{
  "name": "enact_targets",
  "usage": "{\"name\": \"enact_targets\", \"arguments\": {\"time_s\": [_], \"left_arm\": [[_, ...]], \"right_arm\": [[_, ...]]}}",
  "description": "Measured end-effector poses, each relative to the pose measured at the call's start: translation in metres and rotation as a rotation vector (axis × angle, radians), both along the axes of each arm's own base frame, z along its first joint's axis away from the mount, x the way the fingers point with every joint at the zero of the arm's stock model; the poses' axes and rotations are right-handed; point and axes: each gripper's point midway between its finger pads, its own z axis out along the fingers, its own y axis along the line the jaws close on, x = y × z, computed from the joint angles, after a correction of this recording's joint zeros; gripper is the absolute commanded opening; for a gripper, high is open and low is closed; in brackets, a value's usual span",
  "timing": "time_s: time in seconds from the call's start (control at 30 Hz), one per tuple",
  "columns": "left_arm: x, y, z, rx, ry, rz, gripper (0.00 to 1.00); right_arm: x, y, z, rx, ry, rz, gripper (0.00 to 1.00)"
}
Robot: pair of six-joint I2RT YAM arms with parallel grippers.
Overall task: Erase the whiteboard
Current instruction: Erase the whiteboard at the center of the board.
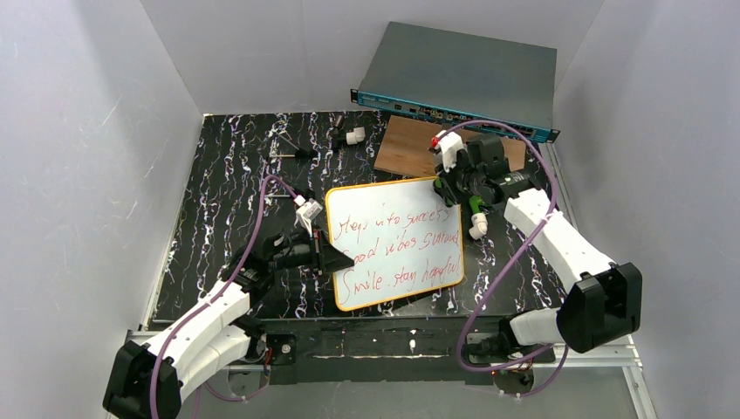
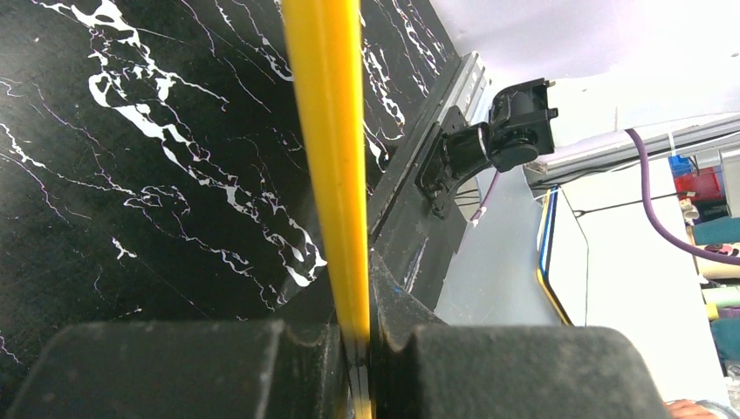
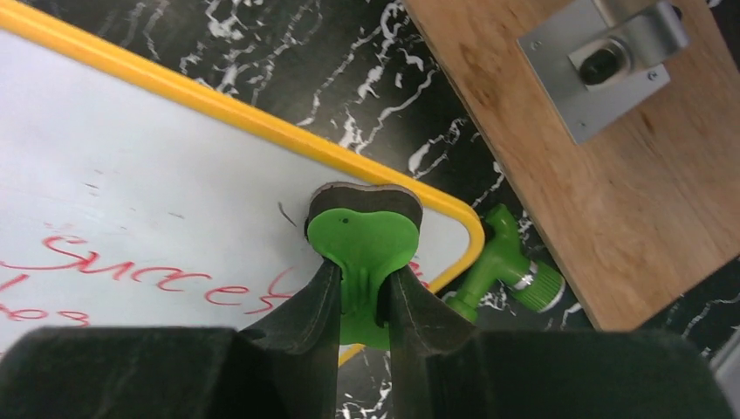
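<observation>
The whiteboard (image 1: 393,249), white with a yellow frame and red handwriting, is held up above the black marbled table. My left gripper (image 1: 332,256) is shut on its left frame edge. In the left wrist view, the yellow frame (image 2: 327,157) runs straight between the closed jaws of that gripper (image 2: 362,349). My right gripper (image 1: 448,188) hovers at the board's top right corner. It is shut on a green eraser (image 3: 362,240), whose dark pad rests on the white surface (image 3: 131,175) just above the red writing.
A brown wooden board (image 1: 410,144) carrying a metal plate (image 3: 602,52) lies behind the whiteboard. A grey rack unit (image 1: 462,78) leans at the back. A green hose fitting (image 3: 510,266) sits beside the board's right corner. Small tools (image 1: 292,153) lie at the back left.
</observation>
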Motion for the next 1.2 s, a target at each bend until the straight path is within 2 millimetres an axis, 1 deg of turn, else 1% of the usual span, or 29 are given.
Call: {"name": "enact_targets", "arguments": {"time_s": [0.1, 0.2, 0.33, 0.4, 0.43, 0.5, 0.53, 0.6, 0.7, 0.77, 0.83, 0.87, 0.97, 1.1, 1.2], "left_arm": [[0.000, 0.000, 0.000, 0.000, 0.008, 0.003, 0.00], [0.000, 0.000, 0.000, 0.001, 0.006, 0.002, 0.00], [0.000, 0.000, -0.001, 0.003, -0.003, -0.001, 0.00], [0.000, 0.000, -0.001, 0.004, -0.008, -0.003, 0.00], [0.000, 0.000, -0.001, 0.004, -0.009, -0.004, 0.00], [0.000, 0.000, 0.000, 0.004, -0.010, -0.005, 0.00], [0.000, 0.000, 0.000, 0.004, -0.009, -0.003, 0.00], [0.001, 0.000, -0.001, 0.004, -0.005, 0.005, 0.00], [0.002, 0.001, -0.001, 0.005, -0.005, 0.013, 0.00], [0.002, 0.001, -0.001, 0.005, -0.007, 0.012, 0.00], [0.002, 0.001, 0.000, 0.005, -0.008, 0.012, 0.00], [0.002, 0.001, 0.000, 0.004, -0.006, 0.013, 0.00], [0.002, 0.001, 0.000, 0.004, -0.005, 0.013, 0.00], [0.002, 0.001, 0.000, 0.006, -0.016, 0.009, 0.00], [0.002, 0.001, 0.000, 0.007, -0.020, 0.006, 0.00]], "right_arm": [[-0.003, -0.008, -0.009, -0.044, -0.022, 0.010, 0.01], [-0.018, -0.011, -0.020, -0.063, -0.002, 0.075, 0.01], [-0.047, 0.001, -0.030, -0.018, 0.075, 0.213, 0.01], [-0.055, 0.008, -0.029, 0.016, 0.102, 0.247, 0.01], [-0.055, 0.009, -0.029, 0.024, 0.108, 0.243, 0.01], [-0.051, 0.009, -0.027, 0.034, 0.121, 0.203, 0.01], [-0.044, 0.007, -0.025, 0.030, 0.124, 0.160, 0.01], [-0.026, 0.002, -0.019, 0.021, 0.108, 0.078, 0.01], [0.002, -0.015, -0.011, 0.000, 0.052, -0.043, 0.01], [0.010, -0.026, -0.011, -0.021, 0.026, -0.091, 0.01], [0.013, -0.033, -0.014, -0.040, 0.010, -0.106, 0.01], [0.011, -0.034, -0.017, -0.049, 0.006, -0.096, 0.01], [-0.005, -0.033, -0.028, -0.058, 0.018, -0.021, 0.01], [-0.032, -0.017, -0.033, -0.015, 0.070, 0.121, 0.01], [-0.041, -0.006, -0.032, 0.027, 0.099, 0.172, 0.01]]}}
